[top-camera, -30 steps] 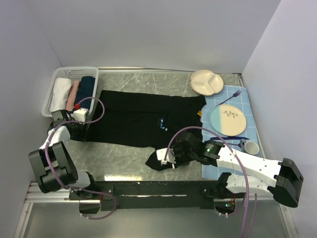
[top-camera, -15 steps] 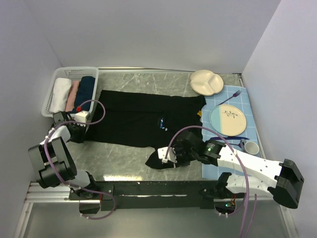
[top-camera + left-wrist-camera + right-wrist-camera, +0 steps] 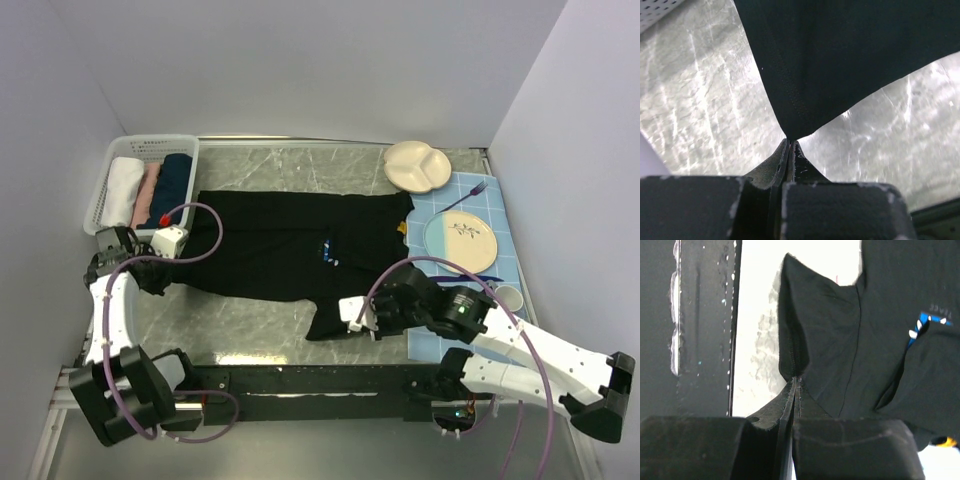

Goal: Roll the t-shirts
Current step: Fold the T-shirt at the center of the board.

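**Left gripper [image 3: 790,142] and right gripper [image 3: 795,380] both pinching the t-shirt [image 3: 280,235]**

From the overhead camera I see the black shirt spread flat across the middle of the grey table [image 3: 250,318], with its small print [image 3: 328,248] facing up, right of centre. My left arm's tip sits at the shirt's left end, just in front of the basket [image 3: 112,160]. My right arm's tip is at the near right corner, where the cloth bunches.

From up there I cannot judge how either pair of jaws stands. The wrist cameras settle it. On the left one the jaws are pressed together on a corner of black cloth, which fans out from the tips with bare table on either side. On the right one the jaws likewise nip a hemmed fold, and the blue-and-white print shows off to the right.

Only the overhead view takes in the rolled cloths [image 3: 150,185] in the basket and a divided dish [image 3: 418,165] at the far right. It also shows a plate [image 3: 460,240] and fork [image 3: 462,195] on the blue mat [image 3: 500,215], with a cup [image 3: 508,297] at its right edge.
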`<state>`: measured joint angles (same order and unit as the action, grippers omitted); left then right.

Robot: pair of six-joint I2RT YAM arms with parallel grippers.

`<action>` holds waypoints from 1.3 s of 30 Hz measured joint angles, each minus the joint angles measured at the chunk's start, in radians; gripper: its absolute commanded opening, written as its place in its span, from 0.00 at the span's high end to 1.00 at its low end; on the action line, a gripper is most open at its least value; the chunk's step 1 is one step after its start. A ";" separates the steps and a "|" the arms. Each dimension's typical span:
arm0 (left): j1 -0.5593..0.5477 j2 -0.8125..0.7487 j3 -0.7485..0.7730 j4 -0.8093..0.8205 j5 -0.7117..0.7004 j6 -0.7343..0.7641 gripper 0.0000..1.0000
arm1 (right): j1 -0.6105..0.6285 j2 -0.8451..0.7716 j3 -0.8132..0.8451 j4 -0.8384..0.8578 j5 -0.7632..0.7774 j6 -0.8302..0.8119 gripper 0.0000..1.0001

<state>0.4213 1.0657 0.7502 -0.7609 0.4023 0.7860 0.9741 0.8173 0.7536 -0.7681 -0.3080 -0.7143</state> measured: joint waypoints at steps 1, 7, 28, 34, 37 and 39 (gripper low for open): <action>0.000 -0.013 0.008 -0.020 -0.001 0.011 0.99 | 0.000 -0.010 0.000 -0.010 0.004 0.003 1.00; 0.000 -0.056 0.087 -0.156 -0.012 0.107 0.99 | 0.000 -0.115 0.008 -0.087 0.035 0.042 1.00; -0.014 0.059 0.202 -0.348 0.019 0.258 0.99 | -0.085 -0.062 0.107 -0.040 0.177 0.119 1.00; -0.061 0.167 0.202 -0.185 0.023 0.167 0.99 | -0.312 0.063 0.094 0.107 0.195 0.118 1.00; -0.103 0.221 0.212 -0.115 0.020 0.110 0.99 | -0.413 0.146 0.128 0.150 0.186 0.116 1.00; -0.128 0.260 0.227 -0.070 0.017 0.079 0.99 | -0.463 0.210 0.167 0.186 0.182 0.114 1.00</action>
<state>0.2932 1.3258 0.9775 -0.8310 0.4194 0.8646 0.5110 1.0275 0.9211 -0.5823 -0.1265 -0.5999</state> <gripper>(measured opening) 0.020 0.007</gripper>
